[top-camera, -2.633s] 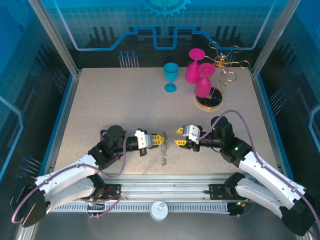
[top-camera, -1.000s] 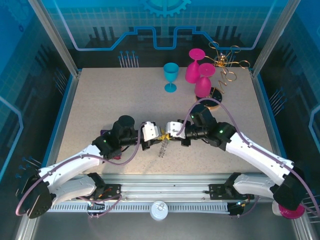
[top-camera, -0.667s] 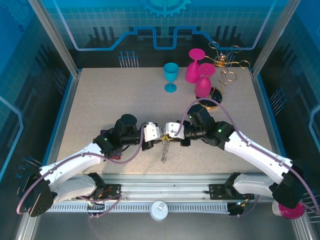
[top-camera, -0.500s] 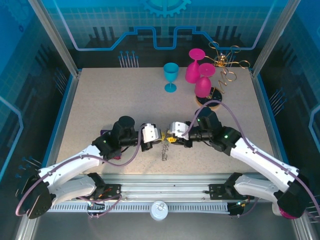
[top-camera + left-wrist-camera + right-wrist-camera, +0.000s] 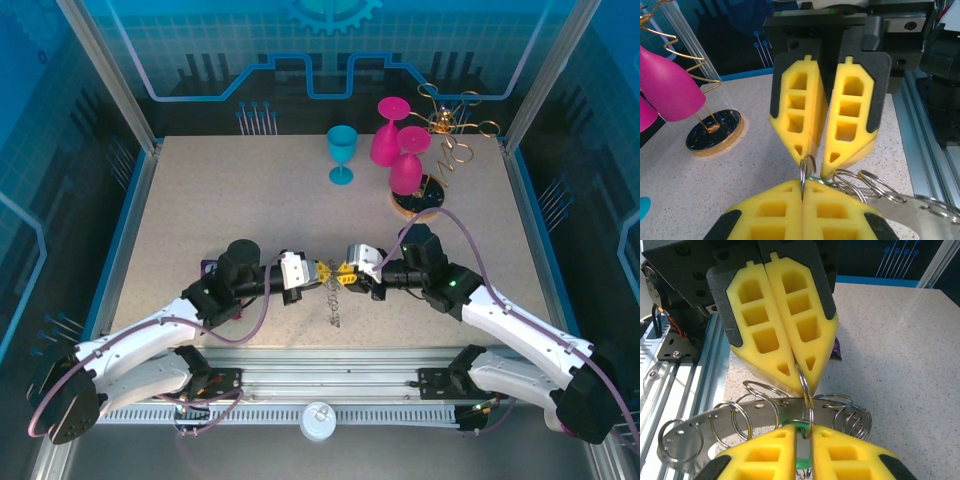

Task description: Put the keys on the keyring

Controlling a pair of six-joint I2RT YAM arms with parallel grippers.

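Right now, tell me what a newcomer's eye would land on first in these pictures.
First, the left claw and right claw meeting tip to tip at the table's near middle: the left pinches a wire loop of the keyring, the right is closing on it. Next, two bright pink goblets at the gold wire stand in the far right corner, a teal goblet just left of them.
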